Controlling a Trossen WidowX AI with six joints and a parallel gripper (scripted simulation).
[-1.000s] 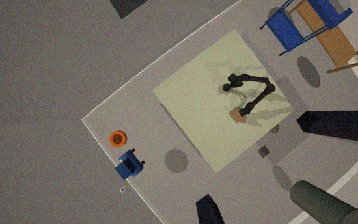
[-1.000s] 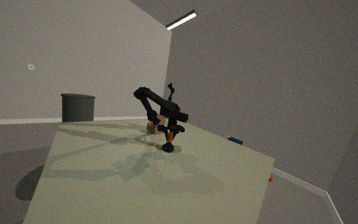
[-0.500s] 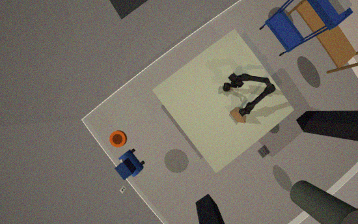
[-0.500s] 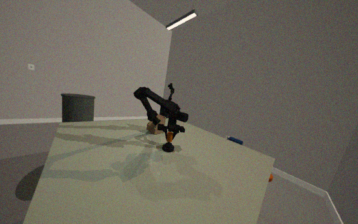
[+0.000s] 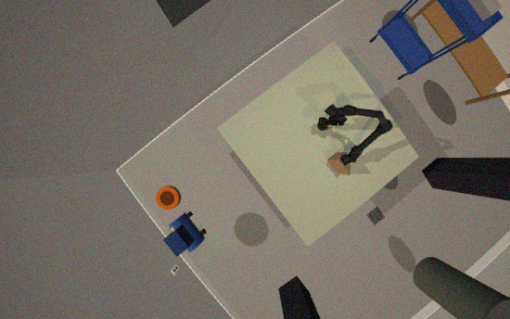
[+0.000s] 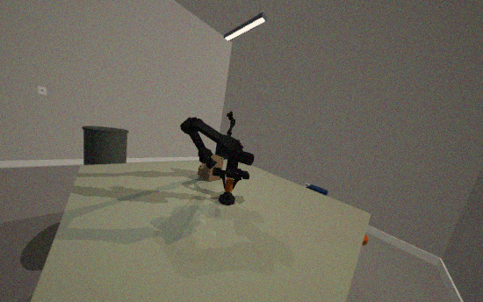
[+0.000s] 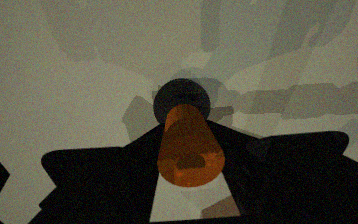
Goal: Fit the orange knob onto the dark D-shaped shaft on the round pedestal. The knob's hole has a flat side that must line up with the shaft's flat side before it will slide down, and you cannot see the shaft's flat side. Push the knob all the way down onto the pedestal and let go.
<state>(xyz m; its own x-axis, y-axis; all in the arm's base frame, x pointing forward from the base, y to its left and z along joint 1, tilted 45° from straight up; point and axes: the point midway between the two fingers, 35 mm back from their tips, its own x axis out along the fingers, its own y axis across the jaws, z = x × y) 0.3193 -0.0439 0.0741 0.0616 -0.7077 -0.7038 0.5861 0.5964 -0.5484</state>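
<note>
The orange knob point(image 5: 327, 125) point(image 6: 229, 184) point(image 7: 191, 142) is poised upright at the round pedestal point(image 6: 227, 199) point(image 7: 180, 92), toward the far side of a pale green table point(image 5: 274, 148) point(image 6: 193, 263) point(image 7: 30, 100), seen from the exterior. Open tabletop stretches left, right and near, the side edges well apart from the pedestal. The black arm point(image 5: 366, 143) point(image 6: 212, 132) bends above a tan block point(image 5: 338, 164) point(image 6: 206, 173) near the far edge. Its gripper point(image 5: 327, 125) point(image 6: 229, 183) point(image 7: 184, 125) is clamped on the knob; whether the shaft has entered cannot be told.
</note>
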